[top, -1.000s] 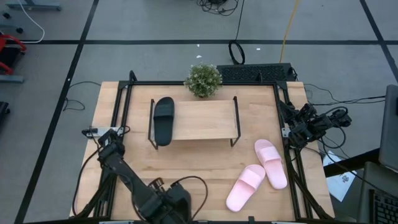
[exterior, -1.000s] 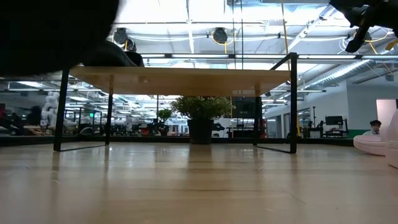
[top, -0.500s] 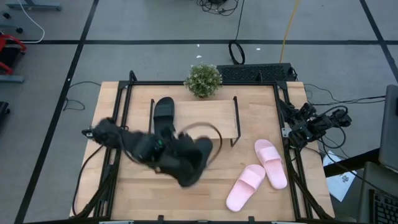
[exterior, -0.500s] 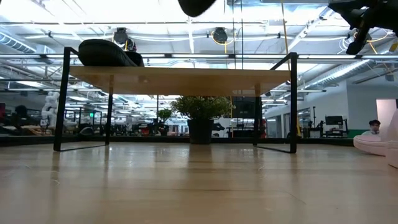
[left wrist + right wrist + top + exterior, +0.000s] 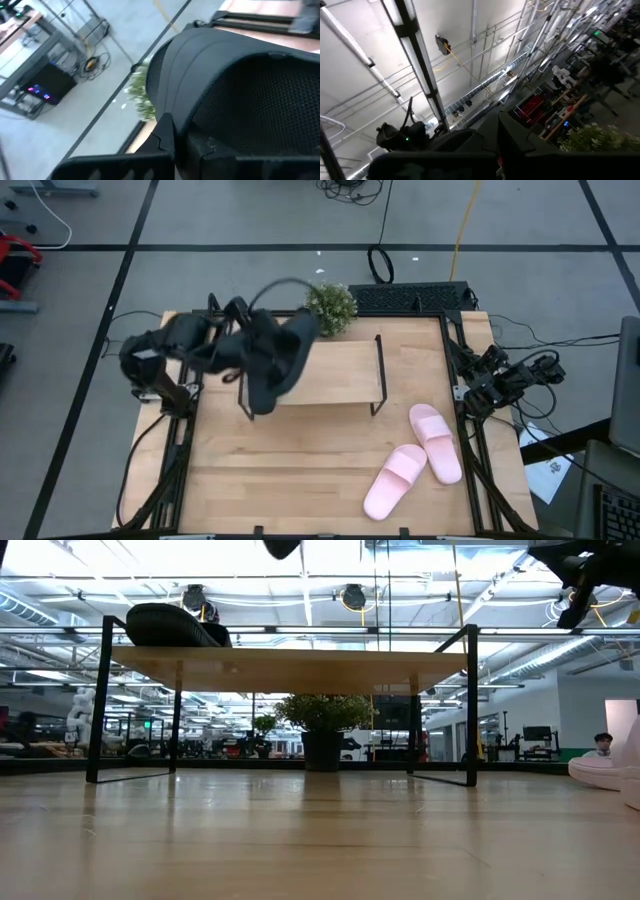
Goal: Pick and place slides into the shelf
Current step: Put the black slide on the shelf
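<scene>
My left gripper (image 5: 248, 345) is shut on a matte black slide (image 5: 283, 348) and holds it in the air above the left part of the shelf (image 5: 340, 375); in the low view only the slide's tip (image 5: 282, 546) shows at the top. The other black slide (image 5: 258, 398) lies sole-down on the shelf's left end, half hidden under the held one, and it also shows in the low view (image 5: 170, 625). Two pale pink slides (image 5: 436, 442) (image 5: 395, 480) lie on the table to the right of the shelf. My right gripper (image 5: 492, 385) waits at the table's right edge, shut. My left gripper grips the black slide at the rim of its wide strap (image 5: 172, 107), one dark finger (image 5: 164, 137) lying on the smooth outer side next to the mesh-lined hollow. The slide is lifted clear of shelf and table. The gripper hides the rest of the hold.
A small potted plant (image 5: 328, 308) stands at the table's far edge just behind the shelf. The shelf's black side rails (image 5: 379, 370) rise at both ends. Bare board lies to the right of the black slide on the shelf. Cables hang around the right arm.
My left arm has swung from the table's near edge up and toward the far edge, carrying the black slide. The slide has gone from near the front of the table, past the shelf's near side, to above the shelf's left part. The right arm has kept still.
</scene>
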### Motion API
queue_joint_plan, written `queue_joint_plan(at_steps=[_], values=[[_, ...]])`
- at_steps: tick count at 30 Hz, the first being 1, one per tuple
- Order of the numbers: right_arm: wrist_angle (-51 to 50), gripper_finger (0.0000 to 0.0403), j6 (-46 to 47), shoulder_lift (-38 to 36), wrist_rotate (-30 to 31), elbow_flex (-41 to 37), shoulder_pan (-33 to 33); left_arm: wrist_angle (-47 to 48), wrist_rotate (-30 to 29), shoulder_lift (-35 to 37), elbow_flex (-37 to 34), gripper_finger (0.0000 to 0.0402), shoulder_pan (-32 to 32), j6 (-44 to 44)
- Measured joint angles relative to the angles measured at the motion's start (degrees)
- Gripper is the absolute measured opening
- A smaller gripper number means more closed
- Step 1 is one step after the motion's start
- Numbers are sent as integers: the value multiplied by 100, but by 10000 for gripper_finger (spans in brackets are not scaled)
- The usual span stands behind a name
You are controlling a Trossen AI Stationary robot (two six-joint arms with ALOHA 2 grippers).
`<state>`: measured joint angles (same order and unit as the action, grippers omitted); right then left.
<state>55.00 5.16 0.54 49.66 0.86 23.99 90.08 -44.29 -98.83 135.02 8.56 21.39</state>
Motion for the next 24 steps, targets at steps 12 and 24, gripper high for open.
queue_joint_plan(at_steps=[12, 24], values=[[-44, 0, -28, 0, 307, 0, 0, -9, 318, -608, -6, 0, -884, -1325], [-296, 0, -34, 2, 306, 0, 0, -24, -455, -1557, -88, 0, -790, -1427]])
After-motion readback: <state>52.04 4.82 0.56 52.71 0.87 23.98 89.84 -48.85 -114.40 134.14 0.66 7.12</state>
